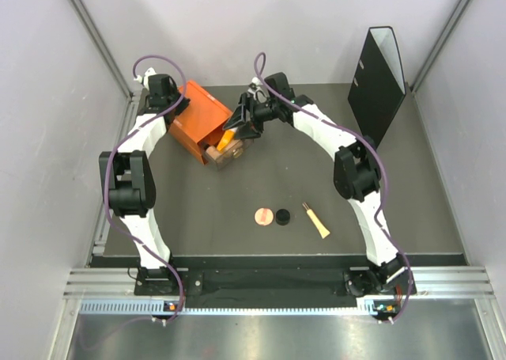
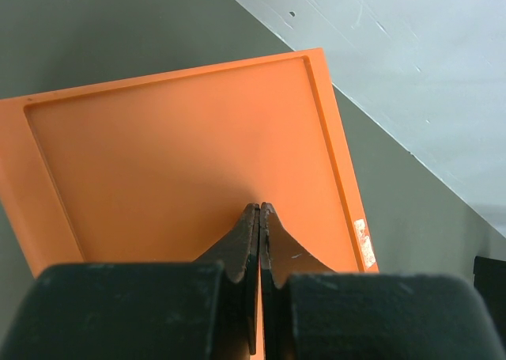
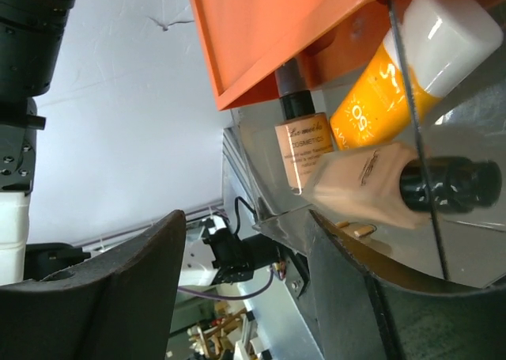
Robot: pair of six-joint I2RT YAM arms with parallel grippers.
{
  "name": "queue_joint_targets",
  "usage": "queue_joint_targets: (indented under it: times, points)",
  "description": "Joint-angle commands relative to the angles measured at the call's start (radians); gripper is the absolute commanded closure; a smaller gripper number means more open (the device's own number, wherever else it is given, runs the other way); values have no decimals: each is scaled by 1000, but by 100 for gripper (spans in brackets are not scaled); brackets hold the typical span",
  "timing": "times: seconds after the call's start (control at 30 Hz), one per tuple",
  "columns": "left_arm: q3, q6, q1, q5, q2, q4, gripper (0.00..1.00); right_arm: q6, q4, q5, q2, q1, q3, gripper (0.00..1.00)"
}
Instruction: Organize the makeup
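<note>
Left gripper [image 2: 259, 211], jaws together, rests on the orange box [image 2: 174, 154]; right gripper [image 3: 241, 229], jaws apart and empty beside the orange tube [image 3: 383, 95] and beige bottle [image 3: 364, 184], should probably back out straight (no sideways sweep).

Just beyond the right gripper [image 3: 245, 249], up and to the right of its fingers, the orange tube [image 3: 375, 99] bore large white digits that looked like "50", seen turned, with white capitals beginning "AN" beside them. The upright beige bottle [image 3: 304, 150] carried a script line starting "La" over small blurred capitals. The lying beige bottle [image 3: 360, 187] had tiny illegible print. Ahead and right of the left gripper [image 2: 259, 208], a white sticker [image 2: 363, 241] on the orange box [image 2: 182, 162] was unreadable.
</note>
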Motion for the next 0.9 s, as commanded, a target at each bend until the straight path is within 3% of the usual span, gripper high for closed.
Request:
queue_joint_targets:
  times: [0.0,0.07,0.2,0.27,0.4,0.6,0.87]
  points:
    - [-53,37,-3,-6,84,-201,100,-48,9,28,-149,-20,18,39]
    - [-55,38,-3,-6,83,-199,100,-101,-40,65,-180,-39,15,39]
    - [-58,41,-3,-3,83,-196,100,-396,-299,216,-275,-72,12,39]
    - [-58,44,-3,-3,83,-196,100,-497,-439,388,-319,-69,-16,40]
    - [-59,44,-3,-1,83,-191,100,-630,-512,651,-488,-50,-303,43]
    - [-64,44,-3,-1,86,-190,100,-649,-560,810,-622,-3,-641,43]
    - [-73,52,-3,-3,81,-193,100,-672,-554,852,-588,41,-791,43]
